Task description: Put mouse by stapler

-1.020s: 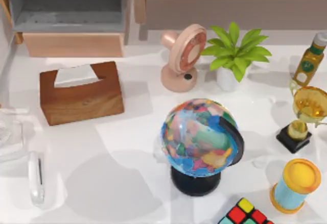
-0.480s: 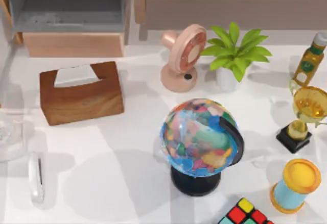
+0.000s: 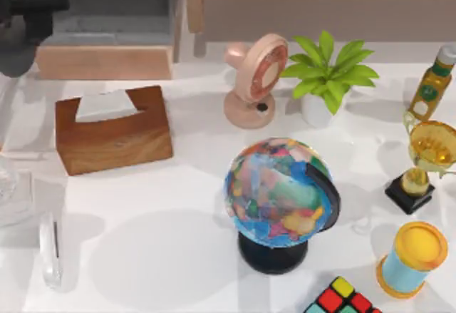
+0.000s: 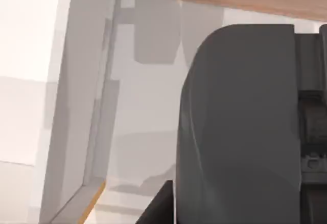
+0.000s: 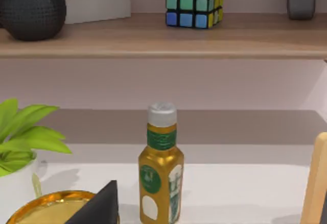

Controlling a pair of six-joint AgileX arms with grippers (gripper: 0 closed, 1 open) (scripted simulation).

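The stapler (image 3: 50, 249), a slim glossy translucent bar, lies lengthwise near the table's front left corner. Just behind it, a clear glassy shape sits at the left edge, partly cut off. My left arm (image 3: 20, 22) hangs dark over the back left corner, above the grey cabinet and well behind both things. The dark grey mouse in its gripper shows close up in the left wrist view. In the right wrist view, a dark fingertip (image 5: 99, 206) of my right gripper points toward the bottle.
A wooden tissue box (image 3: 114, 131) stands behind the stapler. A globe (image 3: 281, 195) occupies the middle front. A pink fan (image 3: 253, 78), a potted plant (image 3: 328, 70), a bottle (image 3: 431, 85), a gold trophy (image 3: 427, 156), a yellow-capped cylinder (image 3: 413, 256) and a colour cube (image 3: 342, 300) stand to the right.
My left arm has come into the top view at the back left corner. Shadows on the left of the table have shifted. The stapler has not moved.
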